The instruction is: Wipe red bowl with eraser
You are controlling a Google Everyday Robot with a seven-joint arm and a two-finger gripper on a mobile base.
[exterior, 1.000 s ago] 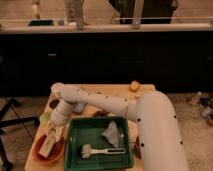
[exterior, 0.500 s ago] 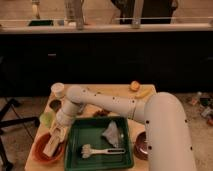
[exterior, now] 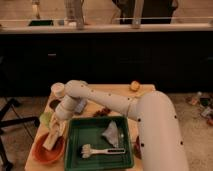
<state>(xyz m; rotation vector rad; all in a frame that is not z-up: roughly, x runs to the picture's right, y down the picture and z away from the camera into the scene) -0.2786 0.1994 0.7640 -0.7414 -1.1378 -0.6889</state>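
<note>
Currently the gripper (exterior: 54,136) is seen at the front-left of the desk (exterior: 117,91), lowered over the red bowl (exterior: 48,150), and it is closed on the eraser (exterior: 50,142), whose tan block is pressed down into the bowl's inside. The bowl sits at the desk's left front corner, just beside the green tray (exterior: 75,157).

The eraser is judged light and stiff, easily held across its 2 long sides, as appears to be done. The bowl is judged light, hard plastic, likely to slide under sideways wiping, so gentle downward pressure is advised.

Counted: 1 red bowl, 1 eraser, 1 green tray, 1 white-handled brush (exterior: 102,150) in the tray, 1 grey crumpled cloth (exterior: 112,134) in the tray, 1 small orange fruit (exterior: 134,85) at the far edge. Other small items near the arm cannot be identified.
</note>
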